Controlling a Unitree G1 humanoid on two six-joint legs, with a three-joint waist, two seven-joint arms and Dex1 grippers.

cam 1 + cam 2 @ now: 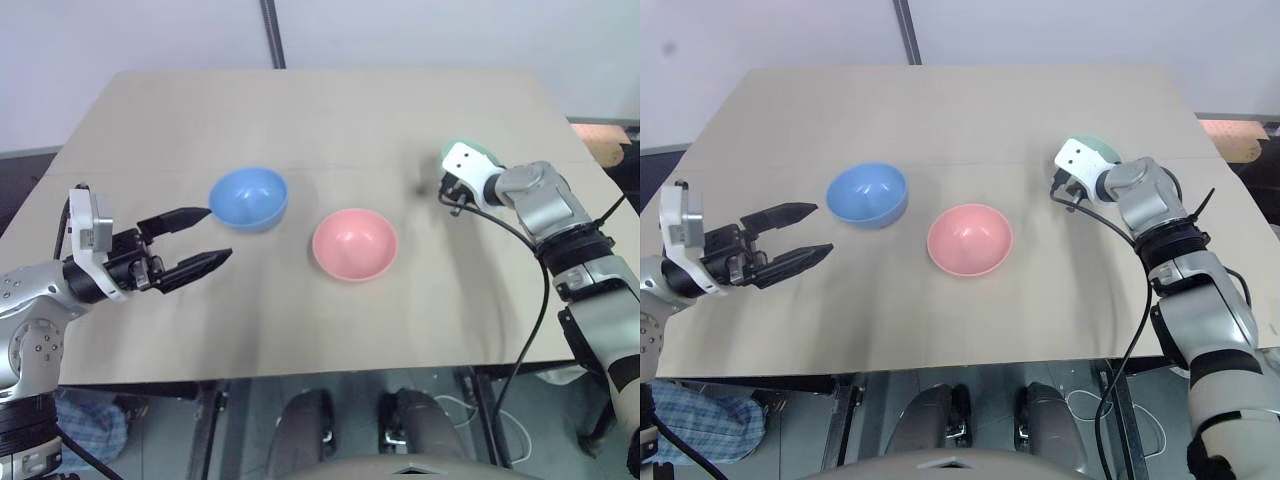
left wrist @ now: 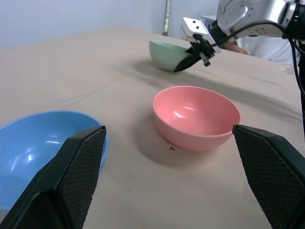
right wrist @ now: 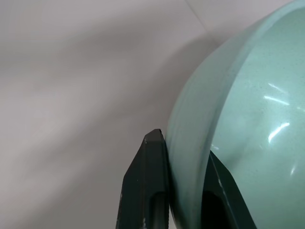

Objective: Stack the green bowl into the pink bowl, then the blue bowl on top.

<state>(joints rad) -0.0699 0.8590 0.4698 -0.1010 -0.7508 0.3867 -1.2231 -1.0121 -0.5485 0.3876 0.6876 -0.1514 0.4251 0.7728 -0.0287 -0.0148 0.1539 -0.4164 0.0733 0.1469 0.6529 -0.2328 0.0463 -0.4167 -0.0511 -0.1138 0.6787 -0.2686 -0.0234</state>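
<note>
Your right gripper point(image 3: 183, 191) is clamped on the rim of the green bowl point(image 2: 167, 53), beyond the pink bowl point(image 1: 354, 244). It looks light, stiff and slick, so keep that rim pinch deep. Your left gripper point(image 1: 195, 240) is spread wide, holding nothing, beside the blue bowl point(image 1: 248, 197).

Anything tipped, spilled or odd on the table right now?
Nothing spilled or damaged. The round pink bowl and round sky-blue bowl sit upright; the right claw is shut on the rim of the mint-green bowl. The left claw is open.
</note>
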